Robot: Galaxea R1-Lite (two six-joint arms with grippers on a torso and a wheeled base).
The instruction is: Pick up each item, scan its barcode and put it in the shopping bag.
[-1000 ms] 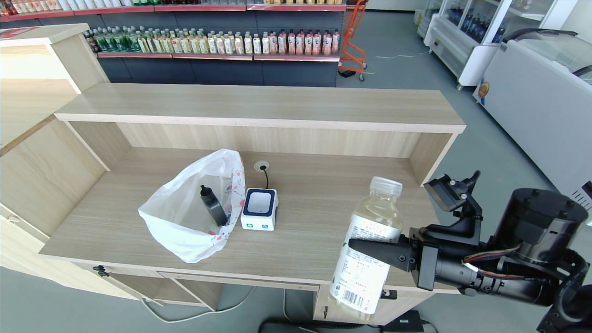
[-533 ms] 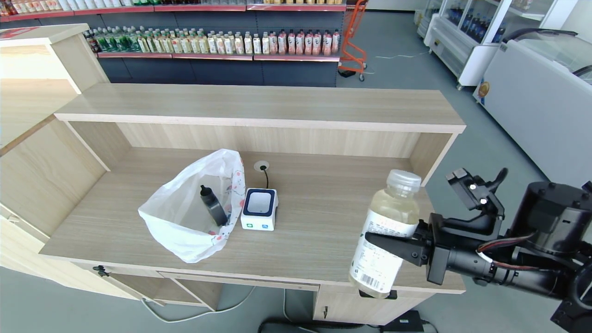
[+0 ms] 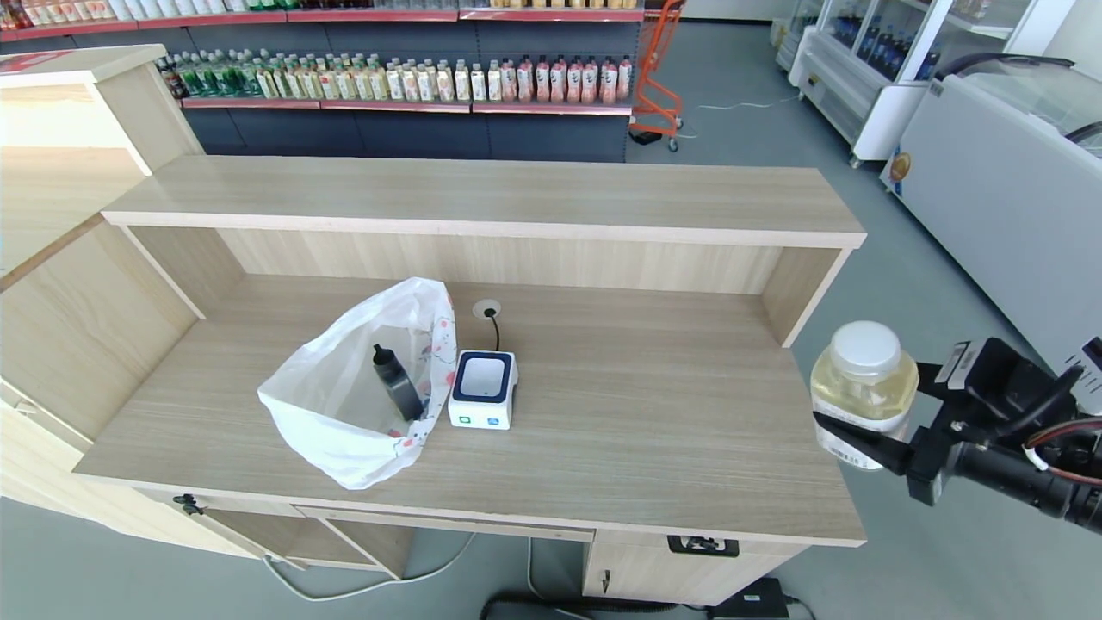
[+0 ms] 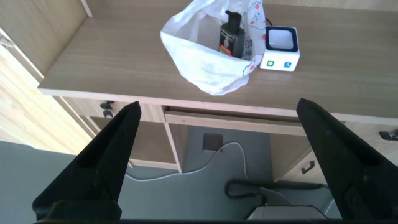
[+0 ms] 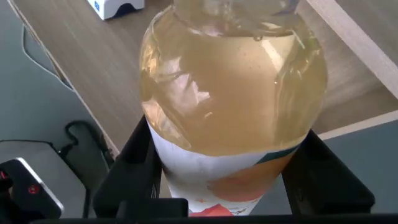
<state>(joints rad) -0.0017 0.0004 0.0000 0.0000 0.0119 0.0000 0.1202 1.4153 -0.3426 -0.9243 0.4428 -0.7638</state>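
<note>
Right gripper [image 3: 861, 424]: clamped on the tea bottle [image 3: 863, 379], fingers on either side of its labelled body.
Tea bottle: in the air at the right end of the counter [image 3: 646, 430], white cap up, well apart from the scanner [image 3: 484, 389].
Left gripper [image 4: 217, 104]: spread wide, nothing between the fingers, low in front of the counter's edge.
Shopping bag [image 3: 331, 413]: open on the counter, touching the scanner's left side.
Dark bottle [image 3: 398, 386]: standing inside the bag.
</note>
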